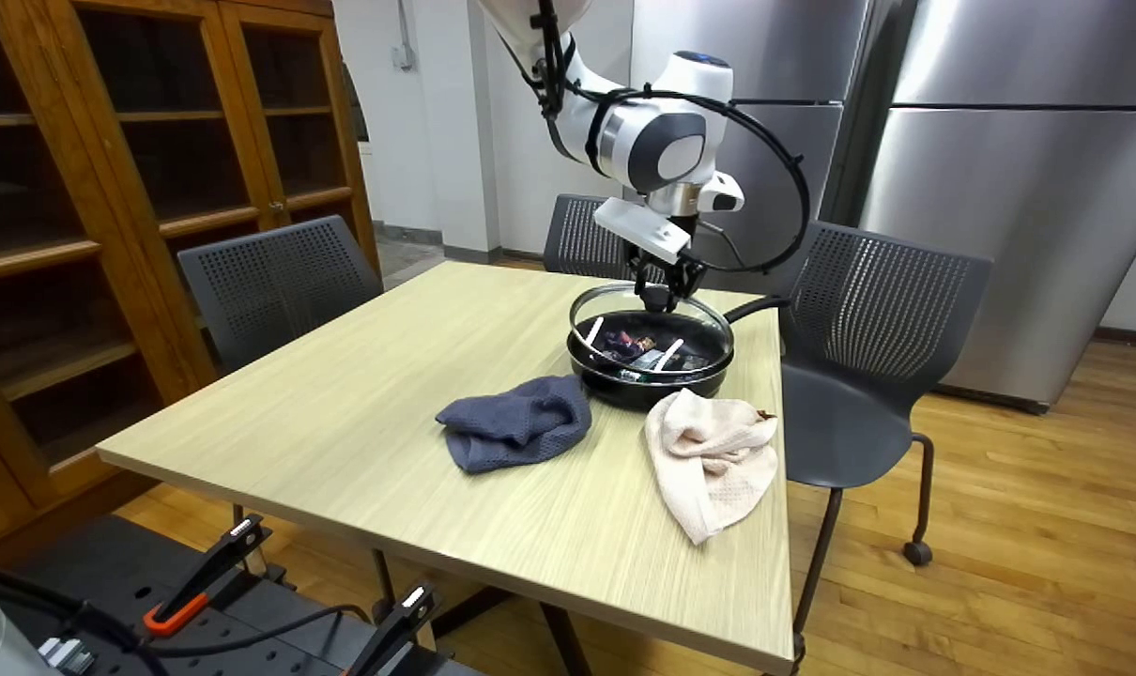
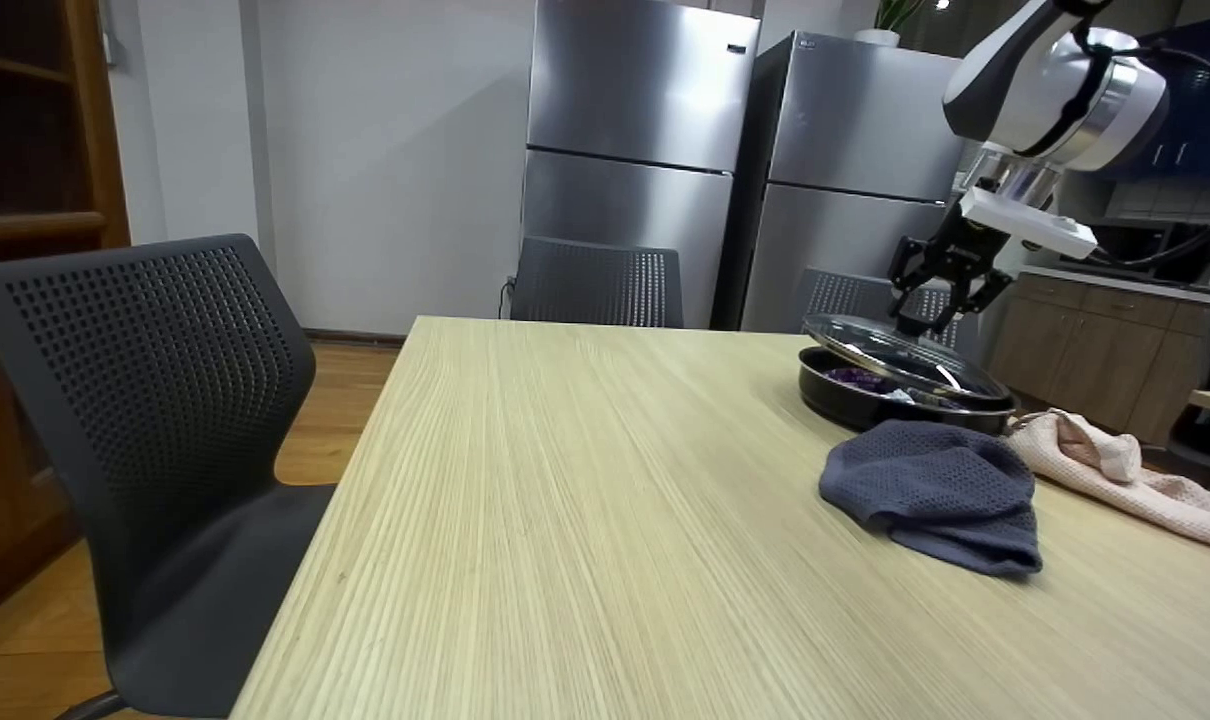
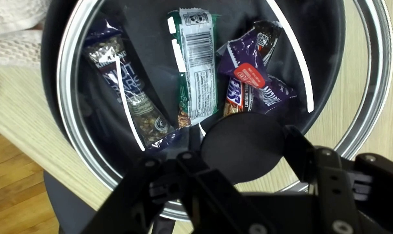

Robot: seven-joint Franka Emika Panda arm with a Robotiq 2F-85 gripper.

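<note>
Glass lid aslant over pan rim

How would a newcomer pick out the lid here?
Find the pale table, then the black pan on it. Tilted over that is the lid, its black knob in the gripper. Clear glass with a silvery rim sets it apart from the opaque pan.

Support: pale wood-grain table | directly on it: round black frying pan, near the table's edge | crumpled dark-blue textured cloth, just beside the pan | crumpled pale-pink textured cloth, beside the pan, along the same edge
</note>
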